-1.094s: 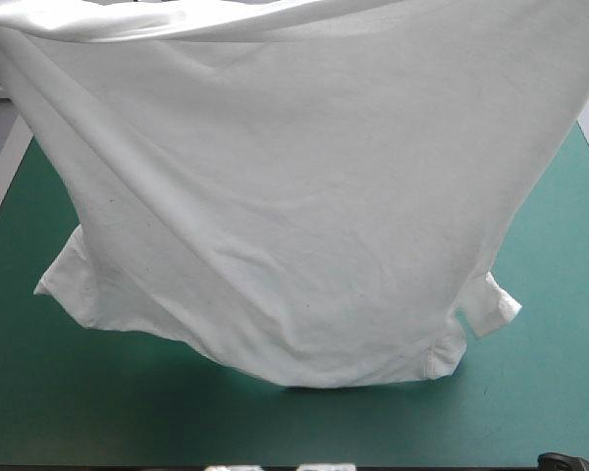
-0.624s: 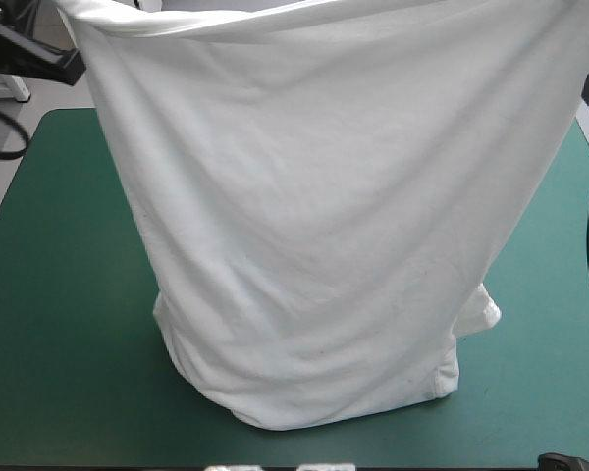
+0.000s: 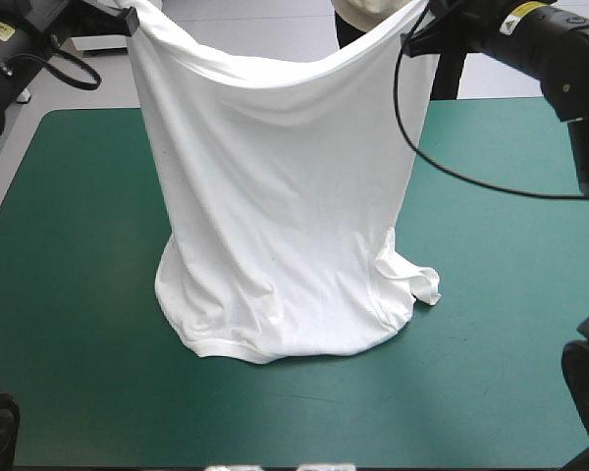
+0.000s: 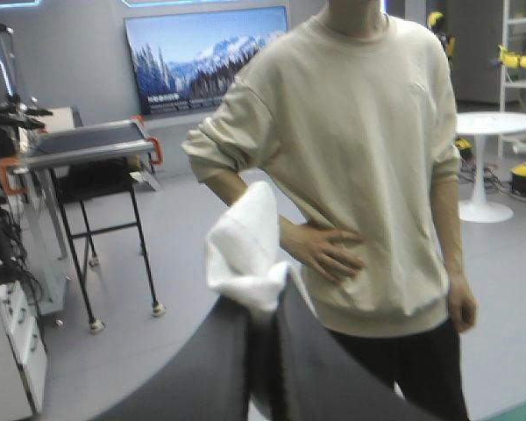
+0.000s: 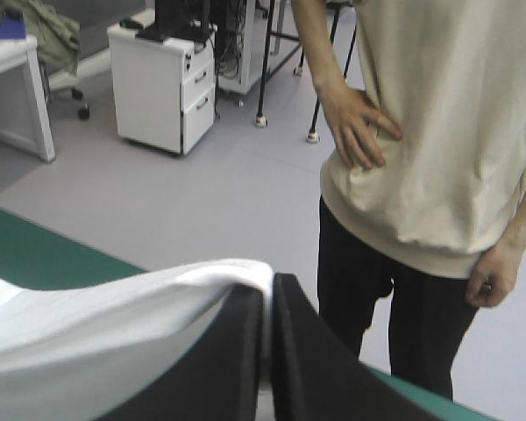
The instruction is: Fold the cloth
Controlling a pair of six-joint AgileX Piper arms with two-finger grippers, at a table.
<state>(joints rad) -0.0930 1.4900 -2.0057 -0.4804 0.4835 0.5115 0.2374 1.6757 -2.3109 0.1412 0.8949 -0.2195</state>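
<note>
As only our wrist views showed, both jaws pinched the T-shirt (image 3: 275, 216). It hung white, draping onto the bench (image 3: 69, 294).

We list one white T-shirt (image 3: 275, 216), hung as a sheet above the teal-green tabletop (image 3: 69, 294). We note the left claw (image 3: 128, 18) gripping one upper corner and the right claw (image 3: 419, 29) the other, the top edge sagging between. Its lower end rests on the tabletop, with one sleeve (image 3: 417, 280) trailing toward the right edge.
</note>
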